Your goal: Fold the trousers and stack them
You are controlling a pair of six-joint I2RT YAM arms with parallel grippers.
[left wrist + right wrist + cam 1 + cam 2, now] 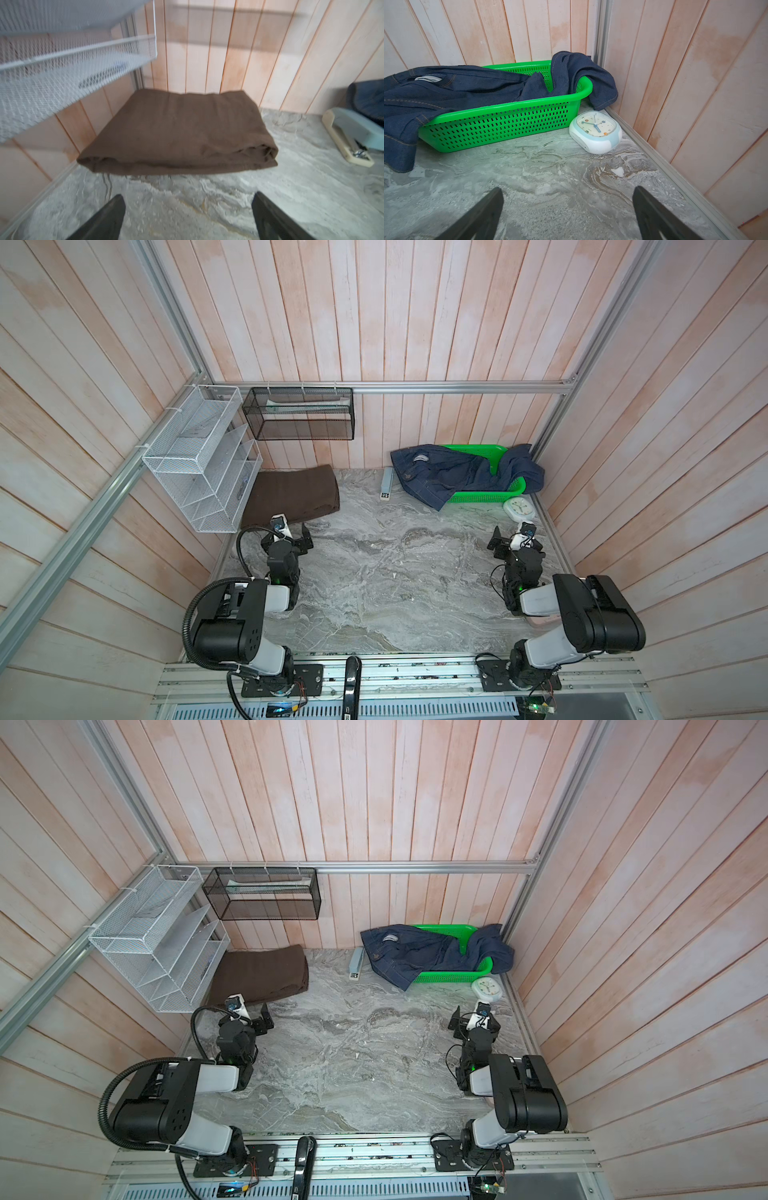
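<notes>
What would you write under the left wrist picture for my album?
Folded brown trousers lie on the marbled table, just ahead of the open left gripper.

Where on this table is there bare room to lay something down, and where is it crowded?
Bare: the table middle, between trousers, basket and front rail. Crowded: the far right corner, with jeans, clock and stapler.

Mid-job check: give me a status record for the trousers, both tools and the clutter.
brown trousers: folded, far left corner, below white rack
left tool: open, empty, short of brown trousers
right tool: open, empty, facing green basket
jeans: unfolded, draped over green basket
clutter: clock beside green basket; stapler between garments
</notes>
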